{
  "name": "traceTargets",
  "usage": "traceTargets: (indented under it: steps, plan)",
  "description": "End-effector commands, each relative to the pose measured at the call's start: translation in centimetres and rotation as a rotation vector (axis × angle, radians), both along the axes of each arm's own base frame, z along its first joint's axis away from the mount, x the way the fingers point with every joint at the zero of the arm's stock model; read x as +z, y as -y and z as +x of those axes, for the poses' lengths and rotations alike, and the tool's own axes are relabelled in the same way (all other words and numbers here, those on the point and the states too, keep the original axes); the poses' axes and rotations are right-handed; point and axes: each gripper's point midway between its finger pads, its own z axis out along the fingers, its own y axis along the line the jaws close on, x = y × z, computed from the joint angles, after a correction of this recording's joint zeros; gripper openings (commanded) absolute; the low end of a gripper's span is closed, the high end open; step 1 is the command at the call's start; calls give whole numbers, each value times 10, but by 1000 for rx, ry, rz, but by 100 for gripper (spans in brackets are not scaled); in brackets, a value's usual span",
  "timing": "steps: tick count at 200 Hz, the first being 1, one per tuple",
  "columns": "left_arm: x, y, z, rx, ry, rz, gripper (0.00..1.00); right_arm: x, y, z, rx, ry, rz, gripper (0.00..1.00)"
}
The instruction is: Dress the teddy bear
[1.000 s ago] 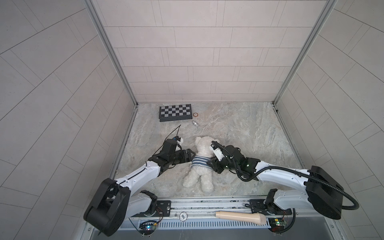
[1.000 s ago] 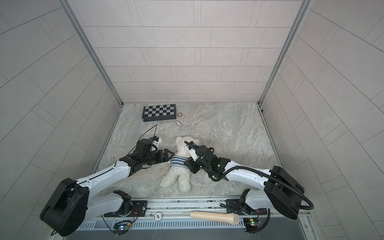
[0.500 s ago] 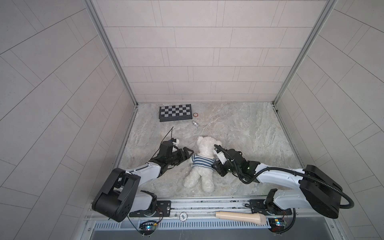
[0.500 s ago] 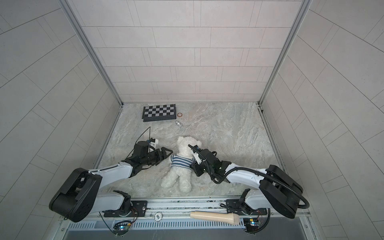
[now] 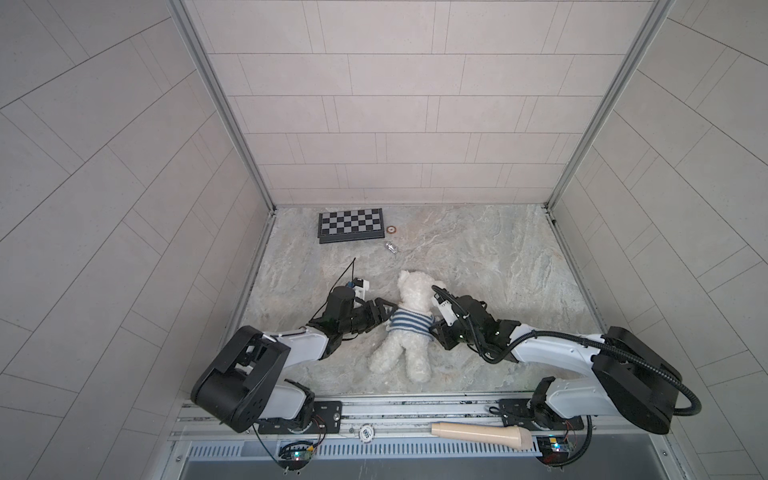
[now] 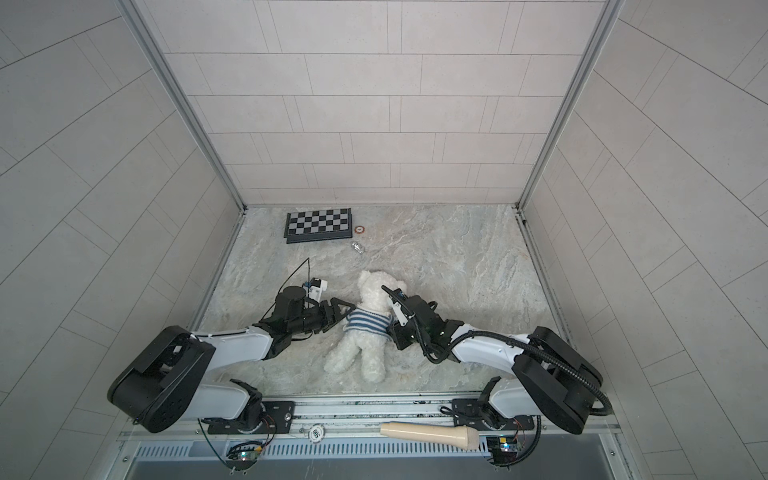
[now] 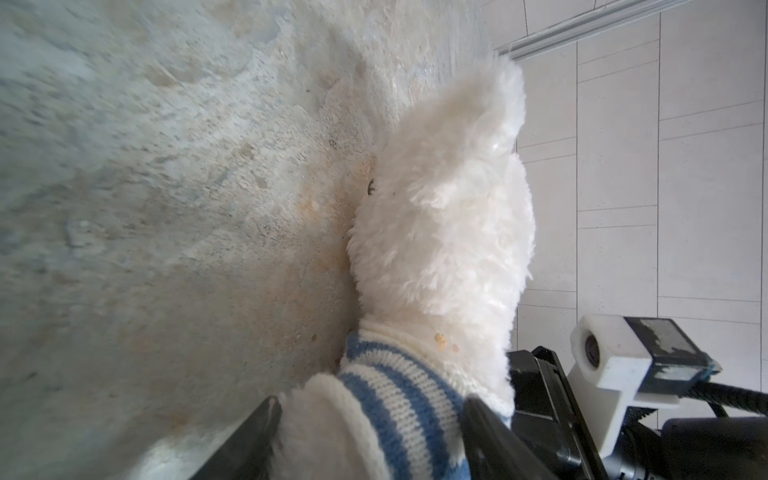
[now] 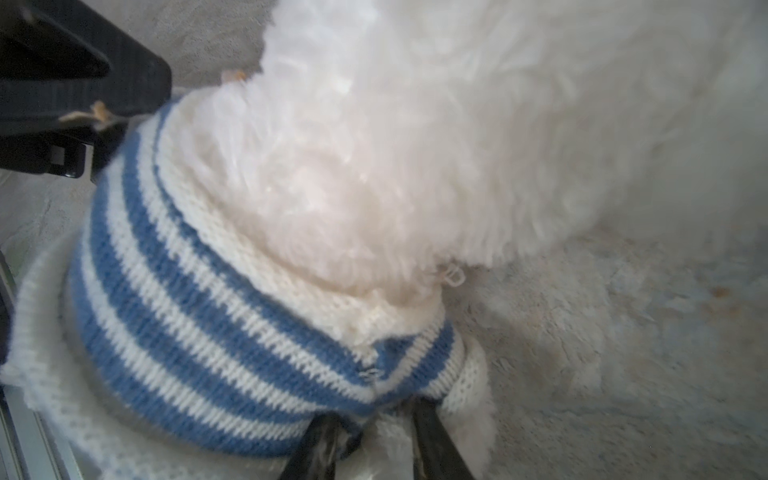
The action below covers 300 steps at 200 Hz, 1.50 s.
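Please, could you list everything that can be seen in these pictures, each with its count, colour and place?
teddy bear: 1, white, lying mid-table, head toward the back wall.
striped sweater: 1, blue and white, on the bear's torso.
chessboard: 1, black and white, back left of the table.
ring: 1, brownish, just right of the chessboard.
small metal piece: 1, silver, in front of the ring.
beige rod: 1, lying on the front rail, right of the middle.
table: 1, grey marbled.
left gripper: 1, black, jaws on either side of the bear's sleeved arm; grip unclear.
right gripper: 1, black, pinching the sweater at the bear's other side.
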Motion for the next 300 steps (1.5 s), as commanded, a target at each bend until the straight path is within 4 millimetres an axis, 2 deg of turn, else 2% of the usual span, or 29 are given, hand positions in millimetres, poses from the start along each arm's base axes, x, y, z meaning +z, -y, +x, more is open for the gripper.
traceTargets:
  steps: [1, 42, 71, 120, 147, 150, 164, 231, 300]
  plan:
    - [9, 6, 0, -6, 31, -45, 70, -15, 10, -4, -24, -43, -42, 32]
    - [5, 3, -3, -2, 26, -21, 82, -17, 13, -3, -29, -52, -50, 32]
    - [4, 5, -5, -8, 26, -17, 82, -18, 15, -2, -33, -55, -53, 32]
    - [17, 10, -4, -11, 52, -58, 61, -18, 15, -2, -31, -72, -59, 32]
    - [25, 9, -3, -8, 71, -67, 55, -18, 14, -2, -29, -76, -60, 32]
    - [25, 16, -10, -36, 72, -70, 54, -18, 14, -2, -29, -77, -60, 32]
    - [29, 19, -13, -47, 83, -78, 49, -18, 14, -1, -30, -79, -60, 32]
    - [40, 24, -14, -52, 114, -80, 29, -19, 18, -3, -35, -79, -61, 32]
    - [59, 25, -10, -45, 162, -80, 5, -5, 16, -2, -30, -51, -39, 33]
